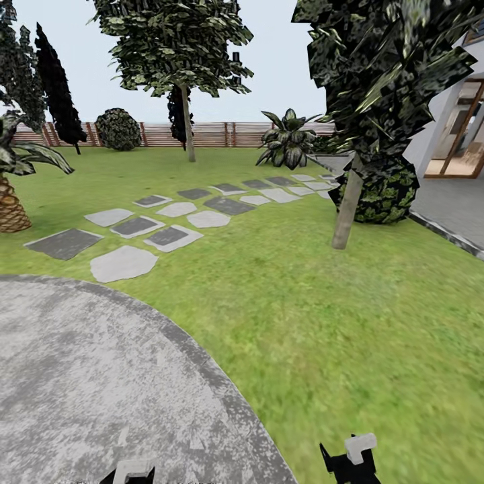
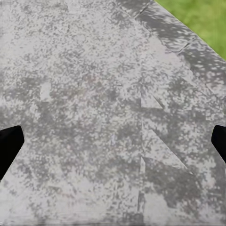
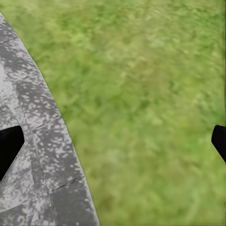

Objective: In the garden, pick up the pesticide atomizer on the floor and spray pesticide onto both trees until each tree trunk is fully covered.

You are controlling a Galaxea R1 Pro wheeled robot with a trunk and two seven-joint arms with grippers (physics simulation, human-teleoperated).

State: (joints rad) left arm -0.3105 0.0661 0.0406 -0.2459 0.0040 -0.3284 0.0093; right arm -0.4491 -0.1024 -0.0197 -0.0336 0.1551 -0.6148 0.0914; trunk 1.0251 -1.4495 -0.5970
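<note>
Left pincer (image 2: 113, 141): spread wide with nothing between its black fingertips (image 2: 9, 146); it hangs over the grey speckled round pavement (image 1: 101, 376).
Right pincer (image 3: 113, 141): likewise spread wide and empty, above the floor (image 3: 150, 103) of green grass, just beside the pavement's curved edge.
Near tree (image 1: 383, 74): ahead of the right pincer and well apart from it; its pale tree trunk (image 1: 348, 205) leans a little and stands on the grass in front of a round shrub (image 1: 383, 191).
Far tree (image 1: 176, 44): far ahead of both pincers, between them in direction, near the slatted wooden fence (image 1: 202, 134).
Stepping stones (image 1: 168, 222): grey and white slabs ahead of the left pincer, running off toward the house (image 1: 457, 128).
Palm (image 1: 10, 195): scaly trunk, ahead and far to the left pincer's outer side.
Atomizer: I cannot tell where it lies.
</note>
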